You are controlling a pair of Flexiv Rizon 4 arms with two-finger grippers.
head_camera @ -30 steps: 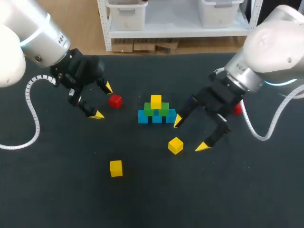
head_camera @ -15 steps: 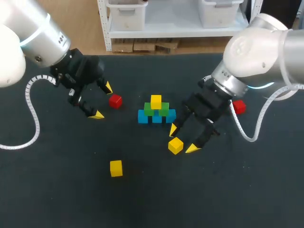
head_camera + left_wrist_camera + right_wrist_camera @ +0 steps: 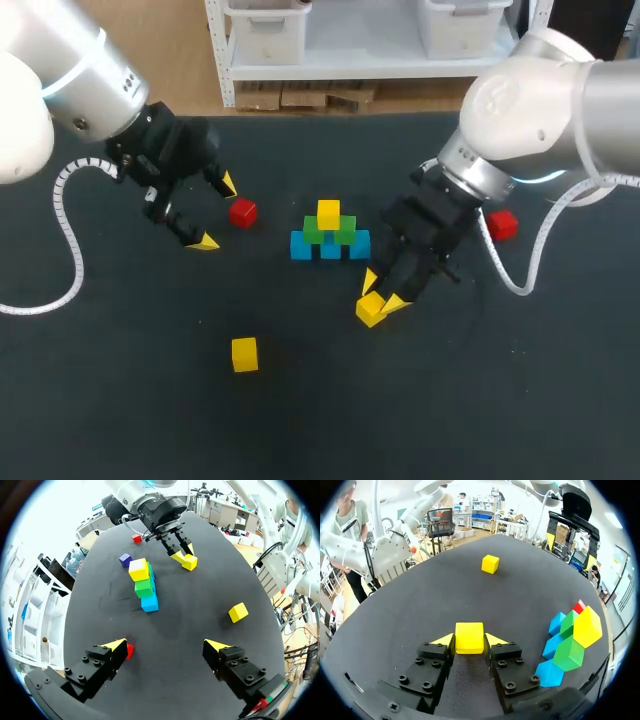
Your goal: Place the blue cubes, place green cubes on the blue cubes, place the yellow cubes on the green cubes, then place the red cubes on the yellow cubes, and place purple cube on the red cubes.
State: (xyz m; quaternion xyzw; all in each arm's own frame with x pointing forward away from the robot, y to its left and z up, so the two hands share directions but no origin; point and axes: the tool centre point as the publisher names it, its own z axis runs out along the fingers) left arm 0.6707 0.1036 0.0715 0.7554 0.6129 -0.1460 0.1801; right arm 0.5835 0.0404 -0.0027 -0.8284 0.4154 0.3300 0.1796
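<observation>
Right pincer (image 3: pixel 469 640) tight around 1 yellow cube (image 3: pixel 469 634)

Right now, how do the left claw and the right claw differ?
The left claw is open wide with nothing in it; the right claw is shut on a yellow cube. The left claw sits beside the red cube, well off from the cube stack; the right claw is close by the stack. Both are black with yellow tips.
</observation>
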